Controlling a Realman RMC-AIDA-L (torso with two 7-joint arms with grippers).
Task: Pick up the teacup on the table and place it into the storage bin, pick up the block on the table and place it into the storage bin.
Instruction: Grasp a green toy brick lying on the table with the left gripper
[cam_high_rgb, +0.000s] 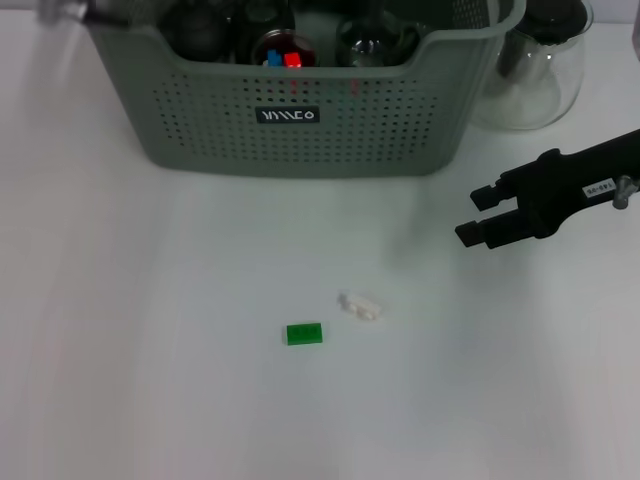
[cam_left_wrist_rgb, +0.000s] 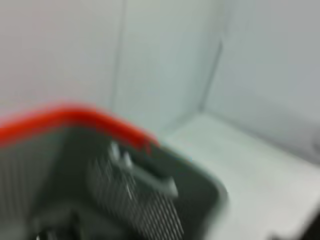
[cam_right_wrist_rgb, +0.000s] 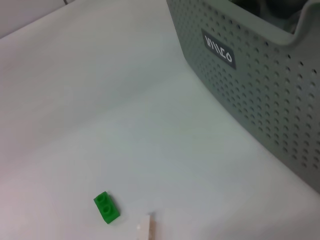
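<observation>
- The green block (cam_high_rgb: 304, 333) lies flat on the white bench (cam_high_rgb: 120, 380), out in front of the storage bin (cam_high_rgb: 300, 130) and well apart from it. The right wrist view shows it too (cam_right_wrist_rgb: 106, 207), with two round studs on top.
- A small white piece (cam_high_rgb: 361, 305) lies just beside the green block, on its right and a bit nearer the bin.
- The storage bin is grey-green with lots of little holes and a black label (cam_high_rgb: 287, 115). It stands at the far side of the bench. Dark things and small red and blue bits lie inside it.
- A clear glass pitcher (cam_high_rgb: 535, 70) stands just to the right of the bin.
- The right tool (cam_high_rgb: 482, 215) hangs over the bench, right of the block. Its two black fingers are apart and hold nothing.
- The left tool is hard to see; I cannot tell if it is open or closed.
</observation>
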